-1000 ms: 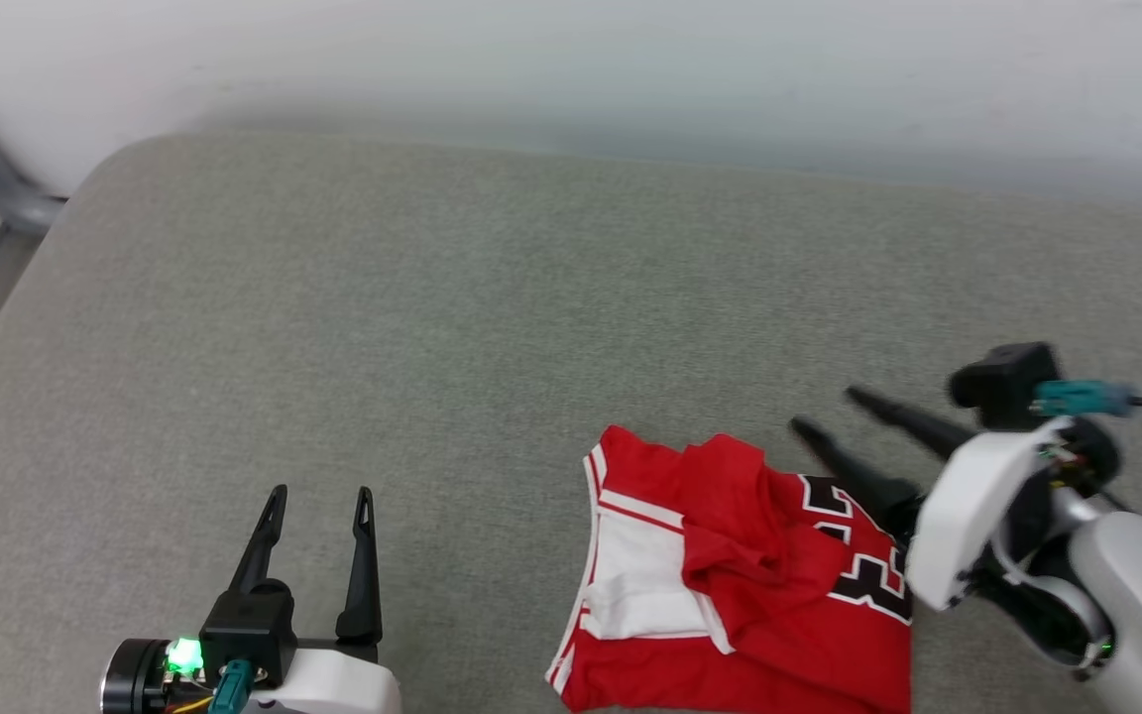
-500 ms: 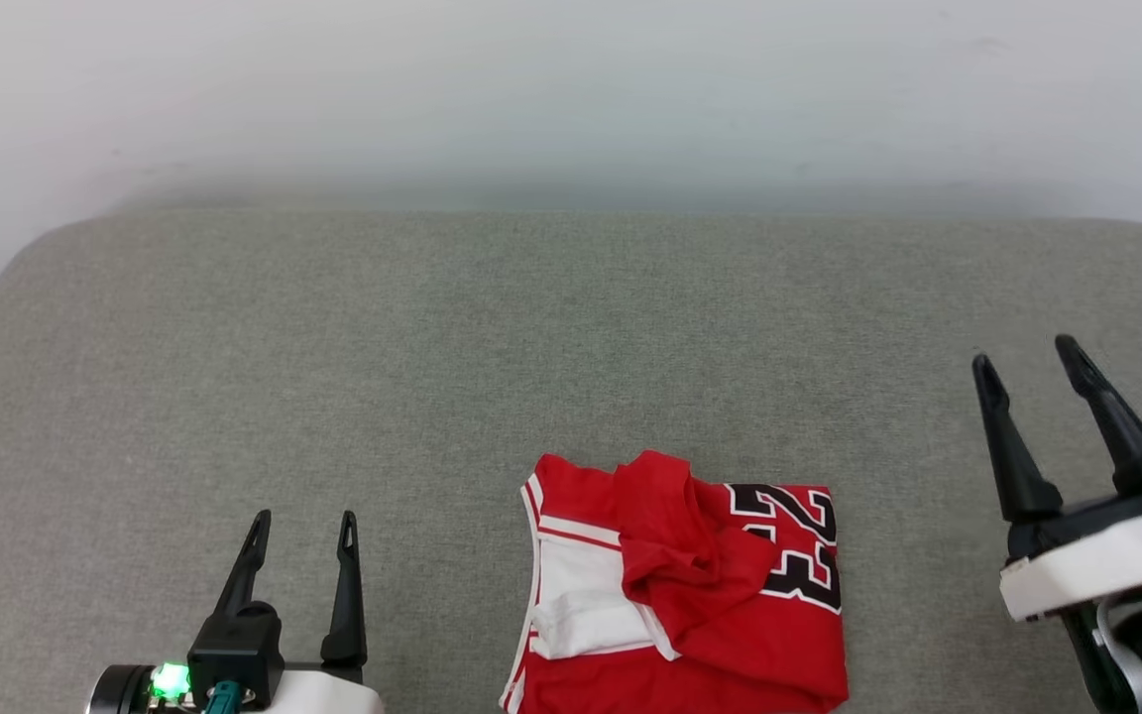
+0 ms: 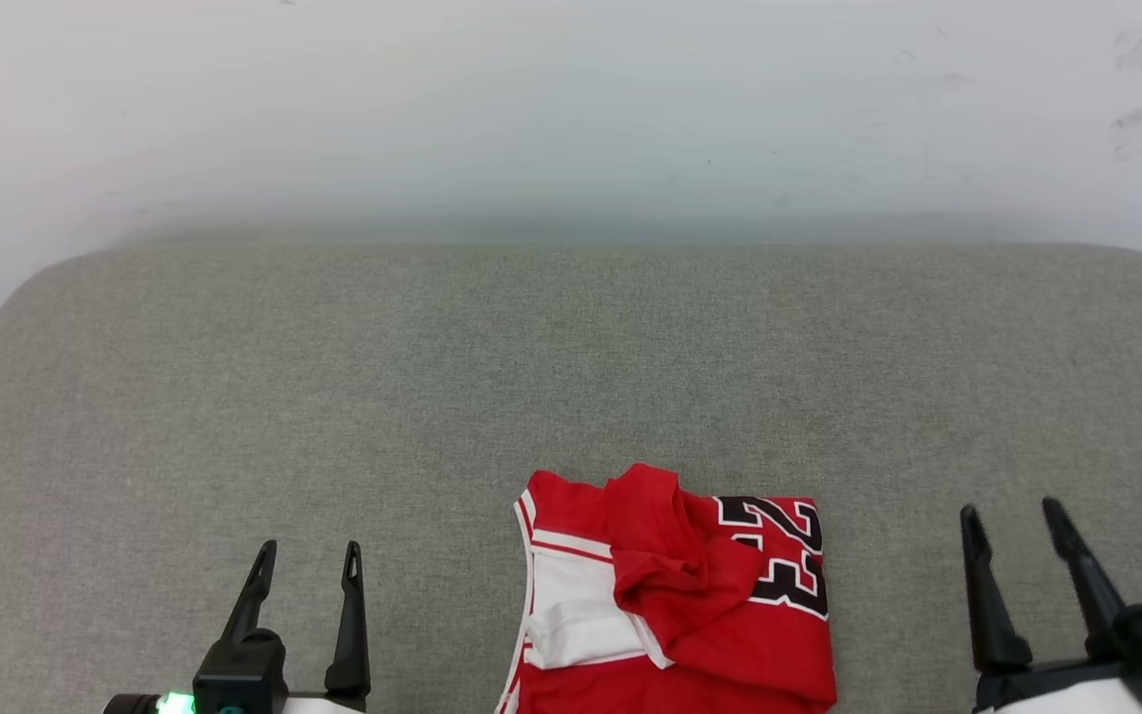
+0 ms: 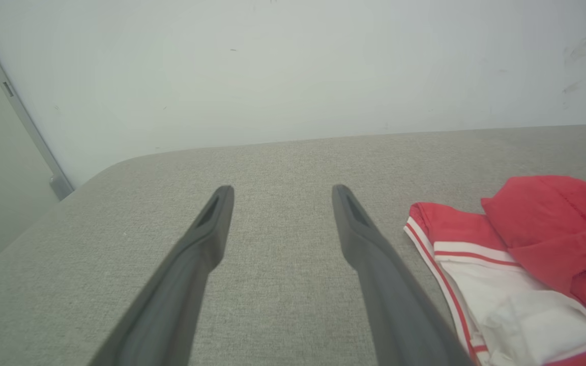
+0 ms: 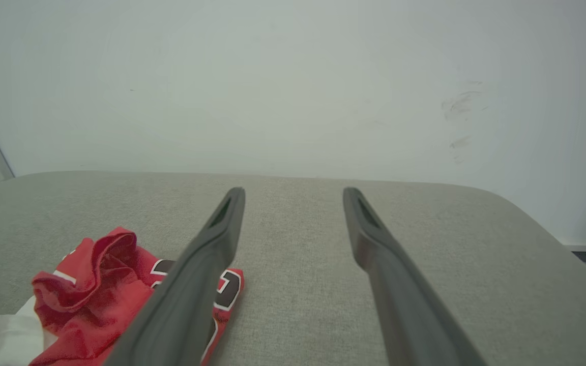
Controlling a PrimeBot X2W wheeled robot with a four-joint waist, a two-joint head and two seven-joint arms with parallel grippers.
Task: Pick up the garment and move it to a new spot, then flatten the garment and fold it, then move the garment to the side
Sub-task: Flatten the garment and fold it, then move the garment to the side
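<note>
Back from the garment's right edge, the right claw (image 3: 1010, 508) now hangs spread wide and empty at the near right, well apart from the folded red garment (image 3: 690, 605), which lies on the grey tabletop (image 3: 432, 397), near and right of centre. At the near left, the left claw (image 3: 311, 545) is likewise spread and empty. The head view gives the whole "23". The left wrist view shows the white sleeve and stripe trim, and the right wrist view shows a bunched red fold.
</note>
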